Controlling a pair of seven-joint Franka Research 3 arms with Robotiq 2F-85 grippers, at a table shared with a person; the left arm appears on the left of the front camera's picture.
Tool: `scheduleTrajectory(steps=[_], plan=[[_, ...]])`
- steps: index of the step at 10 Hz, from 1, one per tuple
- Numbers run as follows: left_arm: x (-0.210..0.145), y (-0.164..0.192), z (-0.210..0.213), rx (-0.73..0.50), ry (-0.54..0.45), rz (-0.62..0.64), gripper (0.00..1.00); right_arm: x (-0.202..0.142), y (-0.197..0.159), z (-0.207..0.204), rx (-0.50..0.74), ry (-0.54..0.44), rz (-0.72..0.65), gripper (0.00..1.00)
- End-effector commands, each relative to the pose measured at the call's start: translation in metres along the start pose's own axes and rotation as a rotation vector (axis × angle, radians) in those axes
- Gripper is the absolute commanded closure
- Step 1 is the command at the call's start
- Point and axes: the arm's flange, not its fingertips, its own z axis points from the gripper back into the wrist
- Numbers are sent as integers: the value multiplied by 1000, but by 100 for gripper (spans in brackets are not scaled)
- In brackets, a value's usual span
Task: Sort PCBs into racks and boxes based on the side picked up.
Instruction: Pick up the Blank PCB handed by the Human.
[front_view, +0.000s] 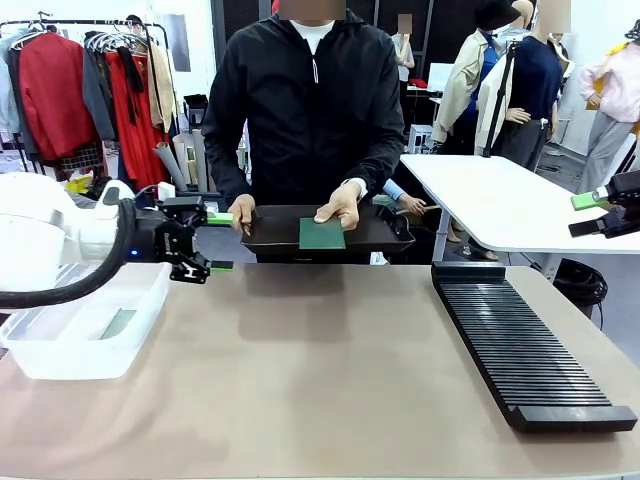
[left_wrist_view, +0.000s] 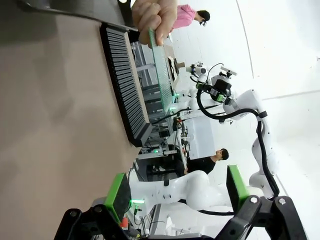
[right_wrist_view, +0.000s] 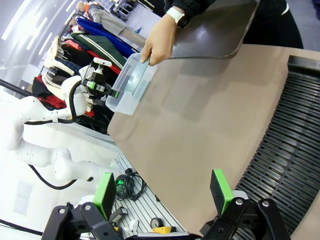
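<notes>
Tray (front_view: 382, 232) holding a PCB (front_view: 322, 234) sits between tub (front_view: 82, 356) and rack (front_view: 520, 340).

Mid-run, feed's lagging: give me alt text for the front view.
A person across the table holds a shallow black tray, one hand on a green PCB at it. The open left pincer hovers beside the tray, near a clear tub holding another PCB; the slotted rack lies at right, the open right pincer raised at the edge.

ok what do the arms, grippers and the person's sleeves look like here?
Left arm and right arm are white with rounded links; a black cable loops along the left one. Left gripper and right gripper are black with green pads. The person's sleeves are black.
</notes>
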Motion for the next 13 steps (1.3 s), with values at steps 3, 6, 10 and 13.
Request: scheduleTrajectory(steps=[3, 6, 10, 13], plan=[[12, 2, -29, -33, 6, 52, 0, 1, 2, 0, -1, 1, -1, 0], [19, 10, -54, -31, 4, 70, 0, 1, 2, 0, -1, 1, -1, 0], [23, 17, -91, -63, 34, 77, 0, 1, 2, 0, -1, 1, -1, 0], [24, 23, -117, -96, 49, 60, 0, 1, 2, 0, -1, 1, -1, 0]])
